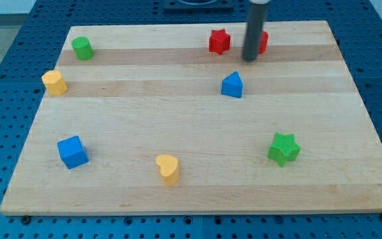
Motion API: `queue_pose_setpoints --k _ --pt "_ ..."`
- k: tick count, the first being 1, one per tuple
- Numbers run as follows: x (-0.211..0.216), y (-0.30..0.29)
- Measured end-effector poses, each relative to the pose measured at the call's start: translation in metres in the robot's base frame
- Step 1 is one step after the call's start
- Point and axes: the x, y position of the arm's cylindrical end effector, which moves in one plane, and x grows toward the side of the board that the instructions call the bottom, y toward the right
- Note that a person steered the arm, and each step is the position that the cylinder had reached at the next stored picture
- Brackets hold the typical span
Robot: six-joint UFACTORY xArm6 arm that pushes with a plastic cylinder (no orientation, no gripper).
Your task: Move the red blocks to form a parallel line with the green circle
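A red star block [219, 41] sits near the view's top, right of centre. A second red block [262, 43] lies just right of it, mostly hidden behind my rod, so its shape is unclear. My tip [249, 60] rests on the board between the two red blocks, touching or nearly touching the hidden one's left side. The green circle block [82, 48] stands at the view's top left, far from my tip.
A blue house-shaped block [232, 85] lies just below my tip. A yellow block [55, 82] sits at the left edge, a blue cube [72, 151] at lower left, a yellow heart [168, 168] at bottom centre, a green star [284, 148] at lower right. The wooden board [191, 192] ends on blue perforated table.
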Motion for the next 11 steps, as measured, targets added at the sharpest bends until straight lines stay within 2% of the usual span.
queue_pose_setpoints --k 1,2,3,4,5,6,7,8,9,10,11 --pt "-0.022 0.026" --pt "-0.058 0.013" --pt "-0.059 -0.05" --pt "-0.041 -0.072" --pt "-0.023 -0.011" --pt "-0.01 -0.066" --pt "-0.025 -0.091" --pt "-0.051 -0.079" --pt "-0.079 -0.026" --pt "-0.078 0.043" --pt "-0.06 0.082"
